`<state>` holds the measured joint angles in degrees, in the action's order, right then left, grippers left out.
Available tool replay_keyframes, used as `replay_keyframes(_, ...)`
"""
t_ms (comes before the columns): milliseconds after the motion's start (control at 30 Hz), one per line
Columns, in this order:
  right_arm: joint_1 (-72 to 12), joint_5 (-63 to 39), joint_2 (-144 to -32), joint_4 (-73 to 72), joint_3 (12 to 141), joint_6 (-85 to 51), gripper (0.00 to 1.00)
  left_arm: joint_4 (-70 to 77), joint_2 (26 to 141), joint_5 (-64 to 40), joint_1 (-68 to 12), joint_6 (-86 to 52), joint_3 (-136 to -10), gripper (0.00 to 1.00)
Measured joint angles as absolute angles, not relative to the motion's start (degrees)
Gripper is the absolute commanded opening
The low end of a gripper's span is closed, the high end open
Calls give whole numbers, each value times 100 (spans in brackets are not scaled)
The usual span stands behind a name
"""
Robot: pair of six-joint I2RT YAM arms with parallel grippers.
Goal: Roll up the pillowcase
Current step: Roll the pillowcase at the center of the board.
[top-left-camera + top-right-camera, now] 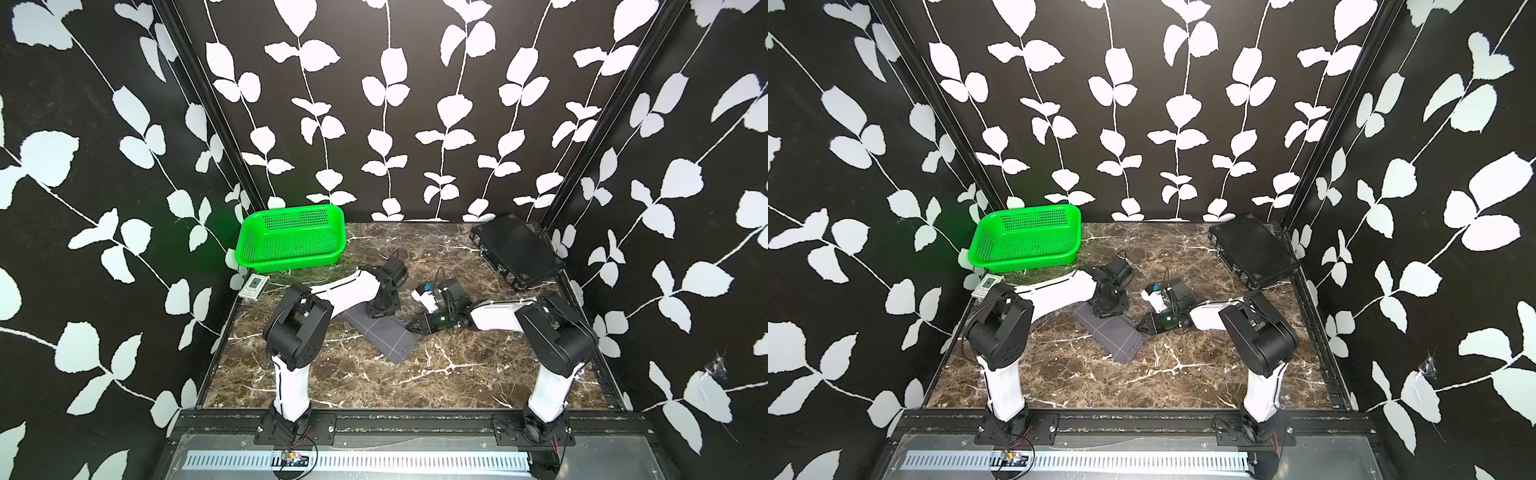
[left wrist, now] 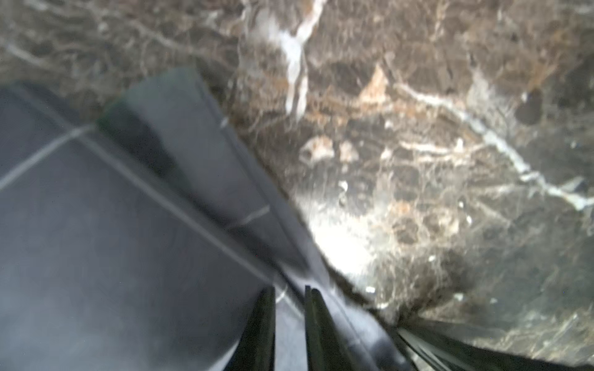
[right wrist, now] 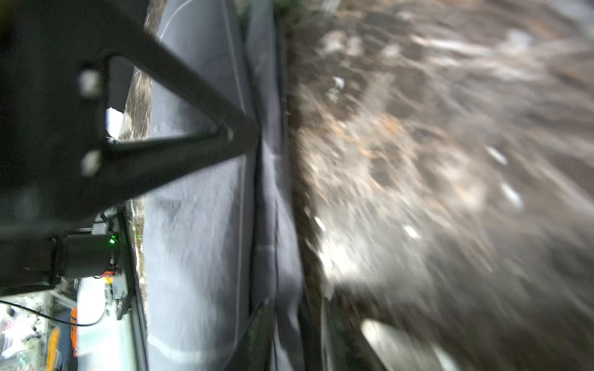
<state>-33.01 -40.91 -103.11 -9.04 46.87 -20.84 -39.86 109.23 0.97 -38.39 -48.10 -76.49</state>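
Pillowcase (image 1: 384, 334) lies folded to a narrow band, slantwise about the middle of the worktop (image 1: 457, 374), well clear of all four edges. Left gripper (image 2: 290, 308) stands point-down on the band's far end, jaws narrow with a fold of the cloth pinched between them. Right gripper (image 1: 411, 326) lies low against the band's right long edge, touching cloth; its wrist view is blurred, so cannot tell whether its jaws grip or stand slack.

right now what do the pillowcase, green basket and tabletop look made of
The pillowcase: soft matte woven cloth, maybe cotton; it folds and creases.
The green basket: glossy moulded plastic, perforated walls.
The tabletop: brown marble look with white veins, slightly shiny; could be stone or printed laminate.
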Motion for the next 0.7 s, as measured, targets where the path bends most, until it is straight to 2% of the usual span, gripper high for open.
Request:
replay_keyframes(333, -3496, -3854, -9098, -445, 4338, -1990, 44, -3789, 11201, -119, -3717, -4574, -7863, 20)
replay_keyframes(467, -3747, -3734, -9048, -384, 4344, -1929, 47, -3968, 11205, -43, -3699, -4366, -8224, 22)
replay_keyframes(700, -4014, -3487, -9467, -320, 4445, -1887, 48, -4453, 11087, 309, -3653, -3957, -8538, 30)
